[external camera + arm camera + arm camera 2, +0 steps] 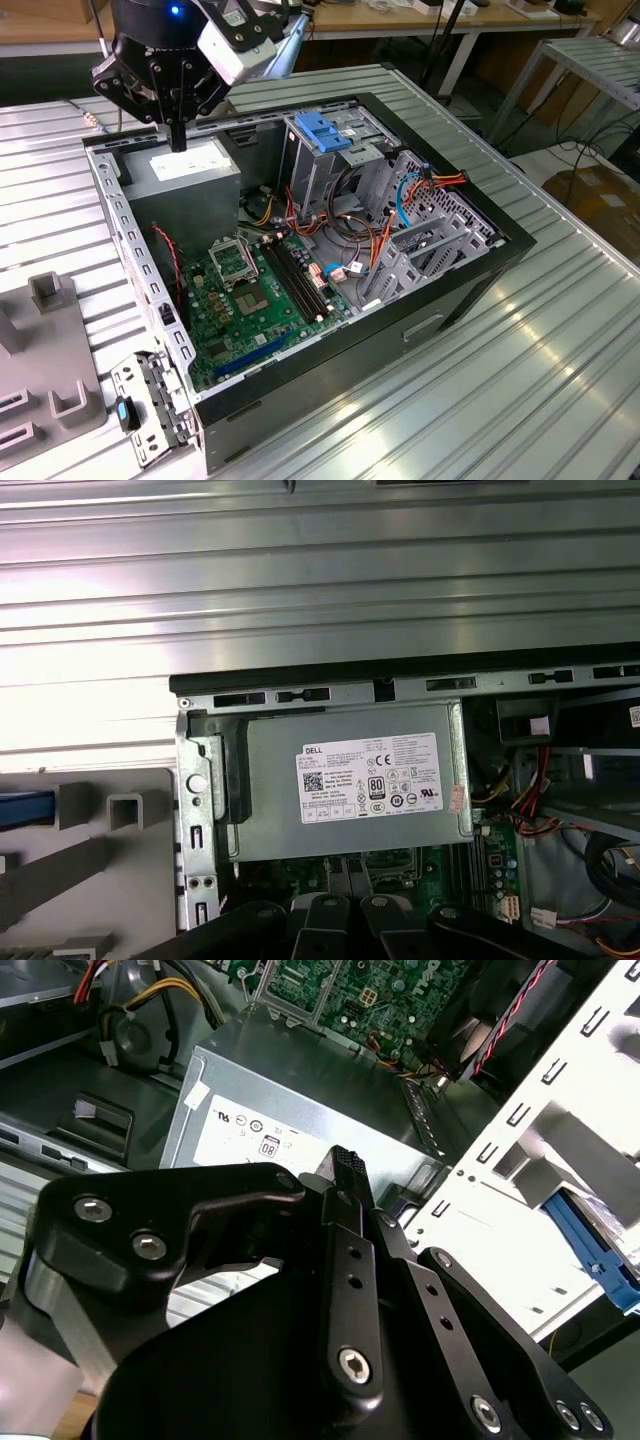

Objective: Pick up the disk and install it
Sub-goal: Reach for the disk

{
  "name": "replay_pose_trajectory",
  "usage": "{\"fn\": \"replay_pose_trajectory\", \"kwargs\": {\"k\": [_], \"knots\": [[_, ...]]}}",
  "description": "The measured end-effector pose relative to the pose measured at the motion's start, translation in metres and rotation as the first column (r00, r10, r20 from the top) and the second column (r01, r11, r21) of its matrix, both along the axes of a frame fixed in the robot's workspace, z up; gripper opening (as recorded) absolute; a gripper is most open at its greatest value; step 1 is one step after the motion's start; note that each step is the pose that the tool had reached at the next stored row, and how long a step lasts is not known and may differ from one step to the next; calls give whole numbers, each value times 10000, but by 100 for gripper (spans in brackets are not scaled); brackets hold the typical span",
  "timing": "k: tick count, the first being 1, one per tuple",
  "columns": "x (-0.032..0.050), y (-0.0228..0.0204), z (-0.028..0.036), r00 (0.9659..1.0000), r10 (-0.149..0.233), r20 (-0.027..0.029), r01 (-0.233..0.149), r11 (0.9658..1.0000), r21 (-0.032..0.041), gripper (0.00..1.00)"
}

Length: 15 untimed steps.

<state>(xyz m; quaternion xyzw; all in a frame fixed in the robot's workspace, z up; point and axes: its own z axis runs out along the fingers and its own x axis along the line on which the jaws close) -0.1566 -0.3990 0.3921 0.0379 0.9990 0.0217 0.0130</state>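
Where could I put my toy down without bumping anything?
The ribbed metal table is bare on the exterior view's right of the computer case. The power supply has a flat top, but the gripper hangs over it. Inside, cables crowd the middle.

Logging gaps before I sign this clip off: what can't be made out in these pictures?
1. The disk: a blue strip in the grey fixture, cut off by the first wrist view's edge; identity unsure.
2. Power supply label: second wrist view, partly behind the gripper.
3. Drive cage inside: exterior view, covered by its blue plate.
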Motion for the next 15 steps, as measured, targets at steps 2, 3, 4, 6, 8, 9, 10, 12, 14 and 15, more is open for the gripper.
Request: {"fn": "replay_pose_trajectory", "kwargs": {"k": [2,3,4,6,8,9,10,12,14,15], "knots": [[-16,0,-1,10000,0,0,0,10000,1,11],[-25,0,0,10000,0,0,0,10000,0,11],[-34,0,0,10000,0,-1,0,10000,0,11],[-59,0,-1,10000,1,0,-1,10000,0,11],[-82,0,-1,10000,0,0,0,10000,0,11],[-92,0,-1,10000,-1,0,1,10000,0,11],[-106,0,-1,10000,-1,0,1,10000,0,11],[-133,0,-1,10000,0,0,0,10000,0,11],[-152,0,-1,10000,-1,0,1,10000,0,11],[-161,0,-2,10000,0,0,0,10000,1,11]]}}
